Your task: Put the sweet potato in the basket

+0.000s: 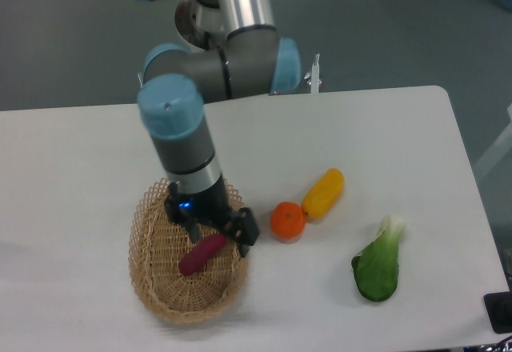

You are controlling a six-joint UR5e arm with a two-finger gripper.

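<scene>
The magenta sweet potato [202, 254] lies on the floor of the woven wicker basket [152, 288] at the front left of the table. It rests free, with no finger touching it. My gripper [218, 234] hangs well above the basket's right side, raised off the tuber, and its dark fingers [246, 230] stand apart with nothing between them. The arm's blue and grey wrist hides the far part of the basket's rim.
A round orange [287, 220] sits just right of the basket, touching a yellow-orange oblong vegetable [323, 193]. A green bok choy [378, 266] lies at the front right. The table's front edge is near the basket.
</scene>
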